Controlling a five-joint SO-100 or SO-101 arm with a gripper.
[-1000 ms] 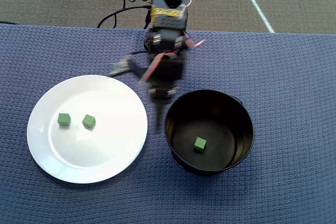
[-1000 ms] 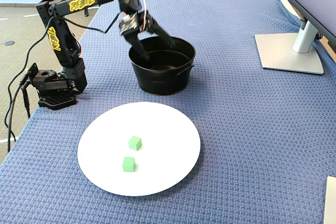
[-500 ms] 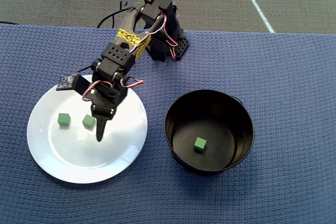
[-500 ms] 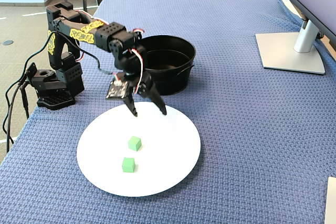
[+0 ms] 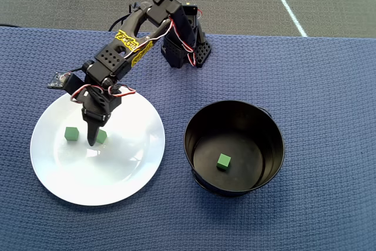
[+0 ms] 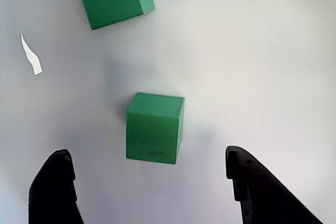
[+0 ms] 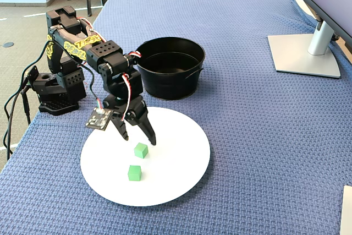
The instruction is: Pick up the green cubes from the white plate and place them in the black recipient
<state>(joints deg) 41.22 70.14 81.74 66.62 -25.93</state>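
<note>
So we've swung over from the black recipient (image 5: 234, 145) and dropped onto the white plate (image 5: 117, 186) in about a second. The gripper (image 6: 149, 182) is spread wide with nothing in it, jaws hanging on either side of the nearer cube (image 6: 154, 127) but not touching it yet, as far as the wrist view shows. That reads to us as lining up grab number two.

Where stuff is, in the overhead view: one green cube (image 5: 223, 161) already sits on the recipient's floor, a bit toward 7 o'clock of centre. Two are left on the plate, toward its 9 o'clock side. The far one (image 5: 71, 134) is fully visible. The other (image 5: 101, 136) sits just at its 3 o'clock and peeks out from behind the finger.

The wrist view shows the fingertips, but we can't tell how high the tips are above the plate. The fixed view suggests close.
</note>
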